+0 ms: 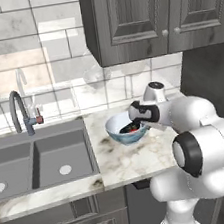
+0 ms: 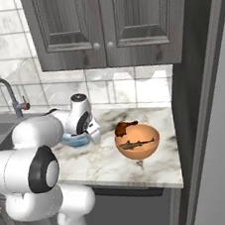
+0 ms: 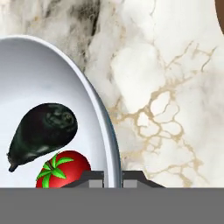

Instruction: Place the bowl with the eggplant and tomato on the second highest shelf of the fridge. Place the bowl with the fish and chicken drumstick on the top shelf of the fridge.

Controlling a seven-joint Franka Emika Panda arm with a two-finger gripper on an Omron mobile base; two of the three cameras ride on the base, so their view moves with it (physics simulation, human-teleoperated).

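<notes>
Sink [image 1: 40, 159]: double basin set in the left part of the counter [image 1: 140, 158], curved faucet [image 1: 19, 109] behind it at the wall edge; not involved. Bowl with the eggplant and tomato [image 1: 122, 130]: white, pale blue tint, standing on the marble just right of the sink and toward the wall edge; the eggplant [image 3: 43, 129] lies inside, with the tomato [image 3: 61, 171] touching or just beside it, nearer the rim on the gripper's side. Gripper [image 3: 113, 177]: down at the bowl's right rim, one fingertip inside the wall and one outside, the rim running between them; whether the tips press on the wall or stand slightly apart from it cannot be told. Orange-brown bowl [image 2: 137, 141]: on the same counter toward its right end, well apart from the white bowl, holding the fish [image 2: 136, 144] with the chicken drumstick [image 2: 124, 128] at its back rim. Fridge side [image 2: 215, 122]: beyond the counter's right edge. Hazards, as judged: a pinch on one thin glossy rim could slip, or let the bowl tilt on lifting, so the round tomato rolls and both vegetables spill; a shallow bite would drop the bowl onto the marble; a swing rightward could clip the orange-brown bowl.
</notes>
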